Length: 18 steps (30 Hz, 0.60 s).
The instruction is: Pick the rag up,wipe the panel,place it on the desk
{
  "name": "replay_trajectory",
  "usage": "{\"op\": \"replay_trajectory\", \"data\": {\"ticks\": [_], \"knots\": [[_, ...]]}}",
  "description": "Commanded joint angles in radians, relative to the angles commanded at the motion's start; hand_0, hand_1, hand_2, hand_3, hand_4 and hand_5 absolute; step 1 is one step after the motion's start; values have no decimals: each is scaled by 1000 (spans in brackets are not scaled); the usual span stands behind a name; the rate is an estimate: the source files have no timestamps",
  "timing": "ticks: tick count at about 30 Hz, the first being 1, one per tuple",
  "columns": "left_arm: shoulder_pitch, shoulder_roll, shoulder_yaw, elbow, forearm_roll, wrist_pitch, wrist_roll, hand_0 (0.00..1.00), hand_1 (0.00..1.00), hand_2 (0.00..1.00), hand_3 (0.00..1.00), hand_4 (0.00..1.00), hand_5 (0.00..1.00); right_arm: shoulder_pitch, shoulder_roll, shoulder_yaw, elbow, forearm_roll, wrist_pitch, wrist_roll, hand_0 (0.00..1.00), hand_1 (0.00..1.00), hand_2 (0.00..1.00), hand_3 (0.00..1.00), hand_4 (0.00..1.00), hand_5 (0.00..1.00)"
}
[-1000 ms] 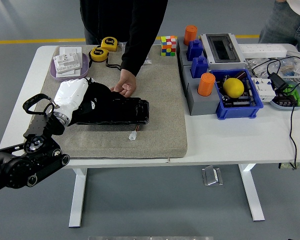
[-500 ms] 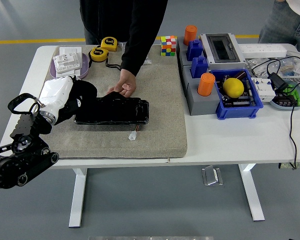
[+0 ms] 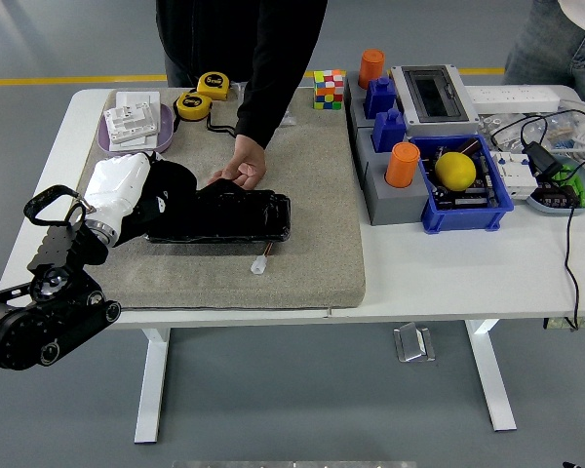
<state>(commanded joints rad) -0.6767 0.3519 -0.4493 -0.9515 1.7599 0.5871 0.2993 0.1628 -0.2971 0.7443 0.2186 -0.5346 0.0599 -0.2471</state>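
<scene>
The left hand (image 3: 120,190) is closing on the dark rag (image 3: 171,190) and pressing it onto the panel's (image 3: 229,216) nine-o'clock end, while a person's hand (image 3: 242,168) at twelve o'clock is steadying the panel for wiping.

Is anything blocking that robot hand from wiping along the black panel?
No. The person's hand rests only on the black panel's far edge near its middle, ahead of the left hand working at the panel's left end.
</scene>
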Motion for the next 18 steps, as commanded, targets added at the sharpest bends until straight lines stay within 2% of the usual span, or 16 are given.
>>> {"op": "replay_trajectory", "data": {"ticks": [13,18], "knots": [[-42,-59,81,-10,-22,1,7,193,139,475,442,262,2,8,-12,-7,5,-4,2,0,756,565,700,593,998,539],[-50,-74,114,-15,-30,-2,10,193,139,475,442,262,2,5,-20,-6,8,-11,4,-1,755,566,700,593,998,540]]}}
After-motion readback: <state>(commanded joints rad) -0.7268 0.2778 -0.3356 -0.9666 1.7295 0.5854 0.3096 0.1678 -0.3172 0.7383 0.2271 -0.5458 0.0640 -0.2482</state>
